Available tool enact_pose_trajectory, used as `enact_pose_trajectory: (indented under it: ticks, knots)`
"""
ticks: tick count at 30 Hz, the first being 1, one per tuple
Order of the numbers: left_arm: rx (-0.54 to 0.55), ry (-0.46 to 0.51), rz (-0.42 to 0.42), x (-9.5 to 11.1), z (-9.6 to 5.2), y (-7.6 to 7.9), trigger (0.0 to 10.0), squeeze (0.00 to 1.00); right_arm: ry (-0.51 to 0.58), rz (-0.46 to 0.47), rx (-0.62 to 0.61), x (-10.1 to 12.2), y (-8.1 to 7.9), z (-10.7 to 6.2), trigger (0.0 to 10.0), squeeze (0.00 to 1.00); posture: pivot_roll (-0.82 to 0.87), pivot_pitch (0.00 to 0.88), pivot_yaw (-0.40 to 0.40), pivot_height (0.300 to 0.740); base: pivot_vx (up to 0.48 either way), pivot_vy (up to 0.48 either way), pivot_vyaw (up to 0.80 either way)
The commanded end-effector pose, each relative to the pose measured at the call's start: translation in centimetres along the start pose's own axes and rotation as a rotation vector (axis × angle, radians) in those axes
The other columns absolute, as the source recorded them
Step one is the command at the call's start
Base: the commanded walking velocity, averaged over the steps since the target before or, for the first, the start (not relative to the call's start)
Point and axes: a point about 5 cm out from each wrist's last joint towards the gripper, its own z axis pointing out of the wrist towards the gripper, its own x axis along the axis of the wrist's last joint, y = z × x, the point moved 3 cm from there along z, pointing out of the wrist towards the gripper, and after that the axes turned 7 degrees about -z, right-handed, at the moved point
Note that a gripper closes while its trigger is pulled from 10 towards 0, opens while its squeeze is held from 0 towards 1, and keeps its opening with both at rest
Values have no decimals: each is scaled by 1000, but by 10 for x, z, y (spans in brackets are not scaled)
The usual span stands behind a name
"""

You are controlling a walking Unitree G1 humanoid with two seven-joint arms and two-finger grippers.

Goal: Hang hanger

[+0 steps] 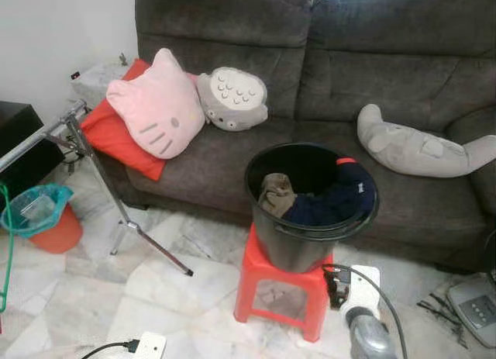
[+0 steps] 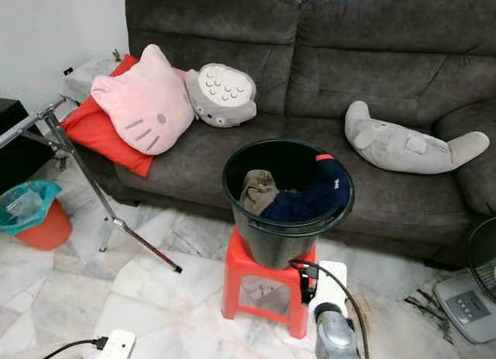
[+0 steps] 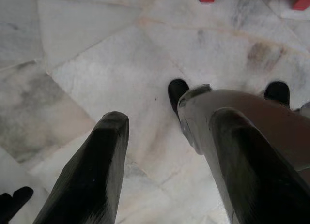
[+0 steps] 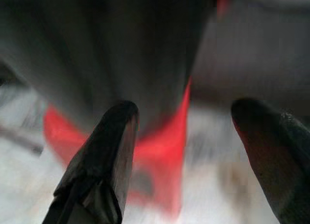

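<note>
A thin green hanger (image 1: 6, 243) shows at the far left edge, below the slanted top bar of a metal clothes rack (image 1: 99, 177). My right arm (image 1: 361, 308) reaches forward low beside the red stool (image 1: 273, 281). In the right wrist view my right gripper (image 4: 185, 108) is open with nothing between its fingers, facing the black bucket (image 4: 121, 50) and the stool, all blurred. My left gripper (image 3: 169, 118) is open over the marble floor (image 3: 97, 64), holding nothing.
The black bucket (image 1: 310, 219) on the stool holds dark clothes. Behind it stands a grey sofa (image 1: 349, 72) with a pink cat cushion (image 1: 159, 107) and plush toys. An orange bin (image 1: 46, 219) sits left, the white top of my left gripper in front, a grey appliance (image 1: 474, 306) right.
</note>
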Motion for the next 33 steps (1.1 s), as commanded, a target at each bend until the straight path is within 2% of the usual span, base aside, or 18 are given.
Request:
enact_pose_trajectory:
  ticks: [1, 4, 5, 7, 9, 11, 13, 14, 15, 17, 21, 23, 26, 30, 33]
  knots:
    - [1, -9, 6, -1, 0, -2, 10000, 0, 147, -31, -15, 26, 5, -4, 10000, 0, -71, 0, 19, 740, 0, 0, 0]
    - [-1, -11, 13, -2, 0, -2, 10000, 0, 232, -90, -18, 42, 12, -19, 10000, 0, -82, 0, 17, 740, 0, 0, 0]
    - [-1, -11, 13, -2, 0, -2, 10000, 0, 232, -90, -18, 42, 12, -19, 10000, 0, -82, 0, 17, 740, 0, 0, 0]
    - [-2, -11, 15, -2, -1, -2, 10000, 0, 303, -89, -37, 57, 20, -44, 10000, 0, -83, 0, 12, 740, 0, 0, 0]
    - [-2, -11, 16, -2, -1, -3, 10000, 0, 330, -108, -42, 63, 21, -53, 10000, 0, -83, 0, 12, 740, 0, 0, 0]
    - [0, -12, 16, -2, -1, -4, 10000, 0, 355, -83, -76, 70, 25, -61, 10000, 0, -94, 0, 15, 740, 0, 0, 0]
    - [2, -13, 18, -2, -1, -5, 10000, 0, 366, -41, -148, 84, 38, -61, 10000, 0, -99, 0, 19, 740, 0, 0, 0]
    - [2, -15, 22, -3, -1, -5, 10000, 0, 368, 20, -207, 97, 50, -58, 10000, 0, -108, 0, 25, 740, 0, 0, 0]
    - [2, -15, 22, -3, -1, -5, 10000, 0, 368, 20, -207, 97, 50, -58, 10000, 0, -108, 0, 25, 740, 0, 0, 0]
    - [1, -17, 28, -3, -1, -5, 10000, 0, 374, 171, -274, 118, 68, -40, 10000, 0, -114, 0, 33, 740, 0, 0, 0]
    - [0, -14, 27, -2, -1, -5, 10000, 0, 364, 213, -274, 129, 73, -19, 10000, 0, -110, 0, 30, 740, 0, 0, 0]
    - [1, -10, 20, -1, -1, -4, 10000, 0, 336, 228, -236, 129, 68, -5, 10000, 0, -102, 0, 25, 740, 0, 0, 0]
    - [3, -5, 6, 0, -1, -5, 10000, 0, 340, 196, -211, 137, 58, 1, 10000, 0, -92, 0, 25, 740, 0, 0, 0]
    - [6, -1, -2, 0, -1, -6, 10000, 0, 346, 205, -205, 144, 53, 1, 10000, 0, -93, 0, 28, 740, 0, 0, 0]
    - [6, 0, -3, 1, -1, -6, 10000, 0, 357, 182, -170, 148, 43, 2, 10000, 0, -93, 0, 29, 740, 0, 0, 0]
